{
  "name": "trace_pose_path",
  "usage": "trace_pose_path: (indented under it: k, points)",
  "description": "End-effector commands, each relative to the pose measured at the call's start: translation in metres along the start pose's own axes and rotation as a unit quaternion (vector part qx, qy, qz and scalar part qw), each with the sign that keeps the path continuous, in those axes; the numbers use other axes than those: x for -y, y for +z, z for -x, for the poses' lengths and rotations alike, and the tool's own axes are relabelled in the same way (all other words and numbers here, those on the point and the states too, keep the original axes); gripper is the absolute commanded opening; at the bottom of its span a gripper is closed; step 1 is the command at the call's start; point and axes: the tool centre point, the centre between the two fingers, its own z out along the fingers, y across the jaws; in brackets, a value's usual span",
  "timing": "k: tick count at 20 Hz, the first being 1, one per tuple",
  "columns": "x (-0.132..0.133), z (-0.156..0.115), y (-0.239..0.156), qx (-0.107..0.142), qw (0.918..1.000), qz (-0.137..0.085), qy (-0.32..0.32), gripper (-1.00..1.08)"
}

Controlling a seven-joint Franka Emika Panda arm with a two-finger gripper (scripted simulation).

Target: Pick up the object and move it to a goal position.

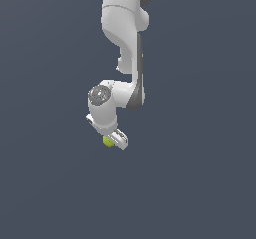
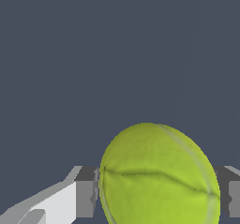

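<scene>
A white Franka arm (image 1: 122, 38) is seen reaching down from the top of the exterior view against a plain dark blue-grey background (image 1: 200, 158). Its wrist is bent so that the white gripper (image 1: 114, 139) hangs at the lowest point of the arm, angled toward the exterior view's right. A small yellow-green tennis ball (image 1: 107, 141) is partly hidden there, only a sliver of it showing at the gripper's lower edge, on the side toward the exterior view's left.

In the wrist view the tennis ball (image 2: 159, 176) fills the space between the two fingers, its curved seam running across its face. One grey finger pad (image 2: 86, 192) is pressed against one side of the ball, and the other pad (image 2: 229, 192) is seen at the opposite side, at the picture's edge. The gripper (image 2: 157, 195) is thus closed around the ball, at the ball's width. Behind the ball only the uniform dark background (image 2: 93, 54) is seen; whether the ball rests on it or is lifted clear cannot be told
</scene>
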Motion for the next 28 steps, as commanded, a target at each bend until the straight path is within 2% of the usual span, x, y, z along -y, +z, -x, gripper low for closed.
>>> trace_pose_path:
  k: [1,8,14,21,28]
  points:
    - [0.003,-0.003,-0.009,-0.006,0.9999,-0.002,0.008,-1.0]
    - [0.016,-0.012,-0.045,-0.033,0.9982,-0.009,0.049,-1.0]
    - [0.03,-0.023,-0.092,-0.067,0.9926,-0.017,0.101,-1.0]
    - [0.043,-0.033,-0.148,-0.107,0.9808,-0.026,0.161,-1.0]
    - [0.055,-0.04,-0.203,-0.144,0.9645,-0.033,0.219,-1.0]
